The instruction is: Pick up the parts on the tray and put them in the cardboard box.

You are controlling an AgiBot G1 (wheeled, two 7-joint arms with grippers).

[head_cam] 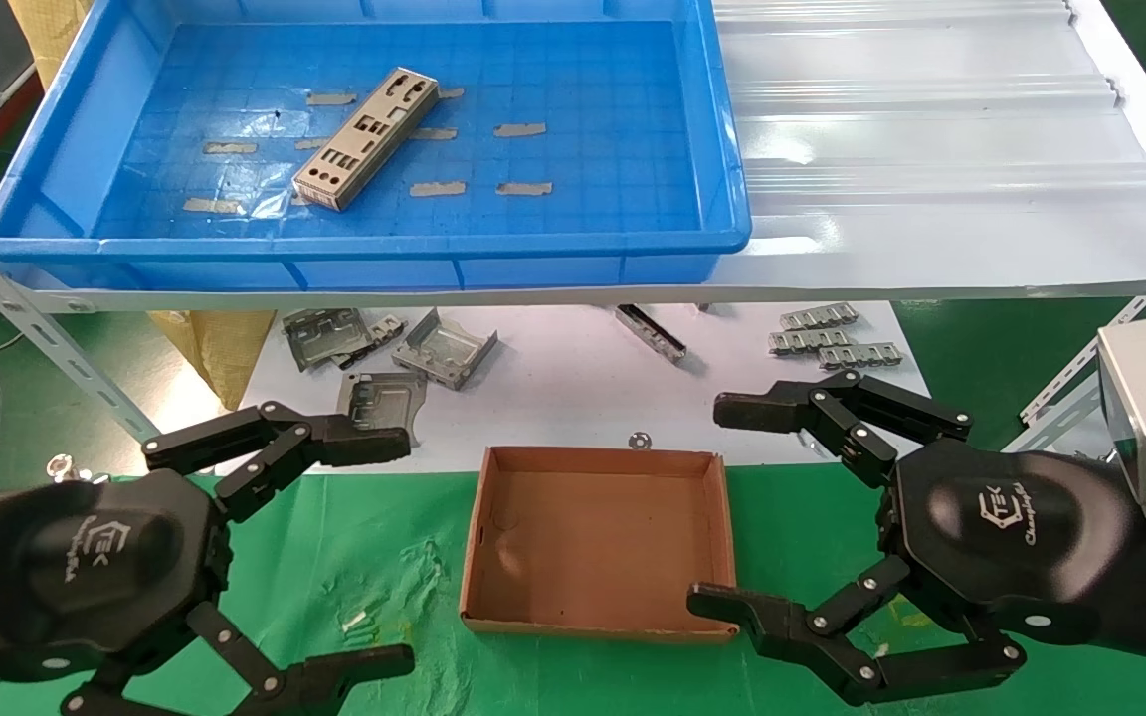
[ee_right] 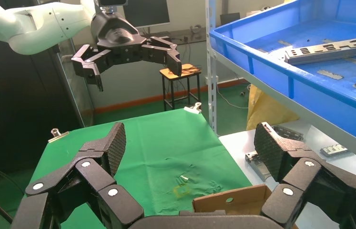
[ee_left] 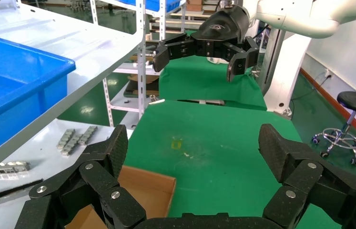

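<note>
While both grippers hover spread-jawed beside the cardboard box (head_cam: 598, 537), the left gripper (head_cam: 354, 542) should reach up and pinch the parts (head_cam: 366, 137) across their narrow width in the tray (head_cam: 66, 129).

Left gripper (ee_left: 192, 157) spread wide beside cardboard box (ee_left: 140, 191), right gripper (ee_left: 199, 59) beyond, blue tray (ee_left: 18, 90) on shelf

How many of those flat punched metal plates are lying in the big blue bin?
1 that I can make out: the plate lies diagonally on the blue bin's floor, left of centre. It may be a stack; the right wrist view hints at layered edges.
</note>
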